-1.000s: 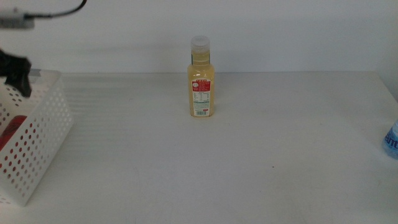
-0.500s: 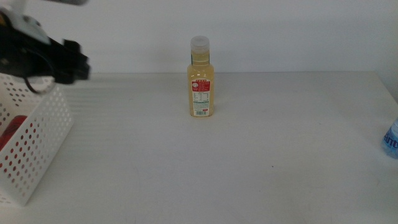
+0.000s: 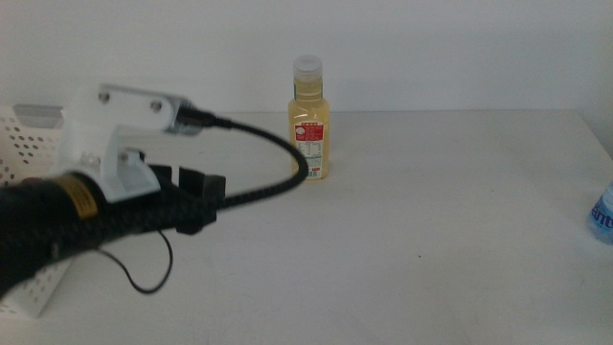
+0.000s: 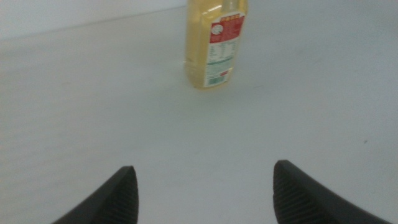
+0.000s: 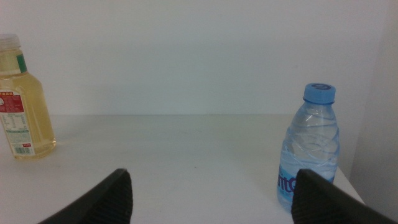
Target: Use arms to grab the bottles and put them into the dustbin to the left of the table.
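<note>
Left gripper (image 3: 192,196) has swung from over the dustbin (image 3: 34,129) toward the juice bottle (image 3: 308,120), jaws spread, empty. Bottle upright mid-table. Right gripper (image 5: 211,193) spread, near water bottle (image 5: 309,146).

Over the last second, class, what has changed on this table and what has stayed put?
The left arm swung out from above the white basket towards the table's middle, and its open, empty claw now points at the yellow juice bottle. Nothing was gripped or released in that time. The juice bottle and the water bottle at the right edge have not moved. The right claw waits, open, near the water bottle.
</note>
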